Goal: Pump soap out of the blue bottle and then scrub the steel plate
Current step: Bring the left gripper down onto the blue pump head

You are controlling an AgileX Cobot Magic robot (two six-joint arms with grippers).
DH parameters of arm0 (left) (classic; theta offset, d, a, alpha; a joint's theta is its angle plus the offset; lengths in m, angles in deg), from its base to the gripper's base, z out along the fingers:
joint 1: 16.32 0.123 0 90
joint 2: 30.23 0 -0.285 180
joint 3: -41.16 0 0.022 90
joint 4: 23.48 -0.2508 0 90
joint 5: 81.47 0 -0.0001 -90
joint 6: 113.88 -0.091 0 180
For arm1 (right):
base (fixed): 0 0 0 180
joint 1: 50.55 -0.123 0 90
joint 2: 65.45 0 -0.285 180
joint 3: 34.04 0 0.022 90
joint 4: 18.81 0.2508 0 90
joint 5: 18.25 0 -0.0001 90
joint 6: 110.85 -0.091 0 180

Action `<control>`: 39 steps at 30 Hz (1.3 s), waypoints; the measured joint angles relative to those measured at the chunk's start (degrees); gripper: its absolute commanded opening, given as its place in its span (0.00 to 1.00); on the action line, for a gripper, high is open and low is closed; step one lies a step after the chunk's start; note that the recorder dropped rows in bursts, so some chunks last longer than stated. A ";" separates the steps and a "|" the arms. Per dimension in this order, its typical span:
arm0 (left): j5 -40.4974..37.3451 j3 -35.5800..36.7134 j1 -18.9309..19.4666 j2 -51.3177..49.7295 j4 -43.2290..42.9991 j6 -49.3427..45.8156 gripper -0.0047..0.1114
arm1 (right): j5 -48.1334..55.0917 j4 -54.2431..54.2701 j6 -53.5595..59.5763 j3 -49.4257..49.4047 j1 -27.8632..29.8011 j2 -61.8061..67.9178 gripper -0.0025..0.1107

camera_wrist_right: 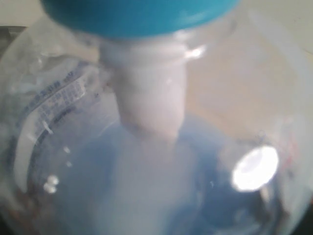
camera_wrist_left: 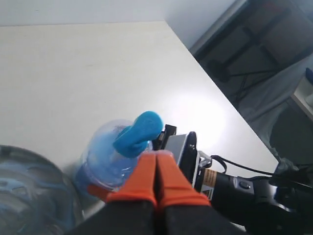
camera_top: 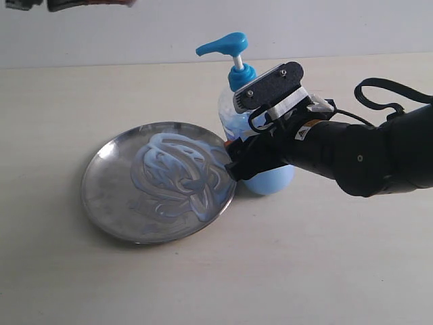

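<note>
The blue bottle [camera_top: 270, 179] stands upright just right of the steel plate [camera_top: 108, 196], its bright blue pump head [camera_top: 223, 46] raised. Pale blue-white soap [camera_top: 179, 172] lies in swirls over the plate's middle. My right gripper [camera_top: 233, 159] reaches in from the right and is shut on the bottle's lower body. The bottle [camera_wrist_right: 146, 147] fills the right wrist view and hides the fingers. My left gripper [camera_wrist_left: 156, 157] is shut with nothing in it, orange fingers pressed together. It is moving high up, to the left of the pump head [camera_wrist_left: 139, 133].
The plate and bottle rest on a plain beige table [camera_top: 325, 271]. My right arm [camera_top: 365, 156] lies low across the right side, with a looped black cable [camera_top: 379, 91]. The table's far edge [camera_wrist_left: 220, 93] drops off beside dark furniture. A dark, reddish shape [camera_top: 81, 3] shows at the top edge.
</note>
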 measured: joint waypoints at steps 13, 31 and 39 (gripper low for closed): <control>-0.44 -15.27 -10.89 -16.12 -2.78 0.00 0.04 | 0.00 0.00 0.00 0.00 0.00 0.00 0.02; -0.90 -20.63 -13.11 -20.48 -20.91 7.68 0.04 | 0.00 0.00 -0.12 0.00 0.00 0.00 0.02; 0.73 -20.63 -13.11 -20.48 -20.51 7.68 0.04 | -0.04 0.00 -0.12 0.00 0.00 0.00 0.02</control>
